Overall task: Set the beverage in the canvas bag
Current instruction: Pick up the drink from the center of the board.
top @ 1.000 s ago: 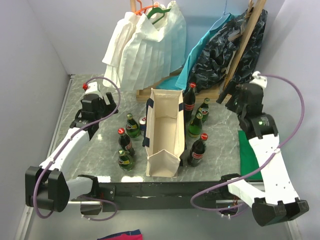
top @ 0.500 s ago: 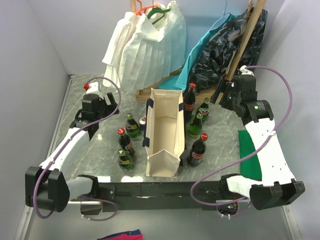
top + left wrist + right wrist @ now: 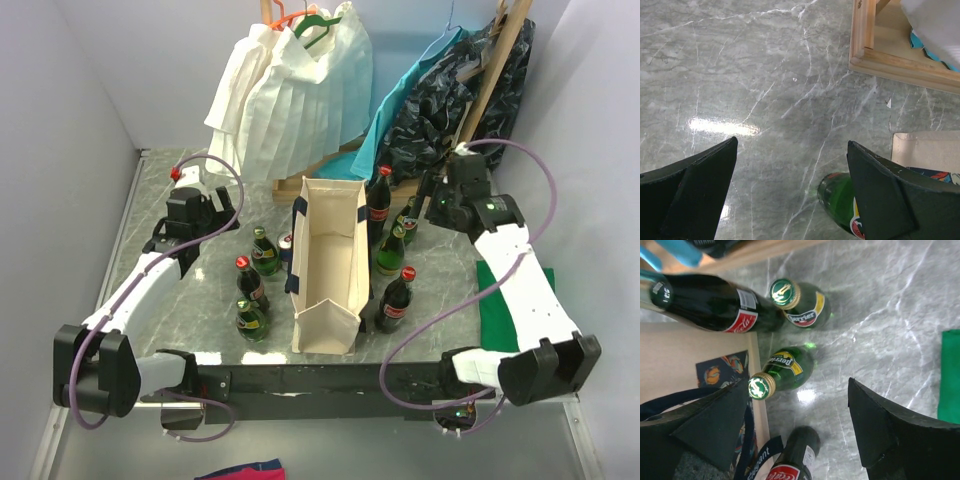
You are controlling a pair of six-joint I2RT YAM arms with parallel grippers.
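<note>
My right jaws hung wide apart over the surface [image 3: 890, 315], gripping nothing, with a green bottle [image 3: 785, 371] standing upright below and between them. The canvas bag [image 3: 690, 355] stood by their left finger. My left jaws were also apart and empty, a second green bottle [image 3: 836, 200] just inside their right finger.

Overhead overview, two downward wrist close-ups
</note>
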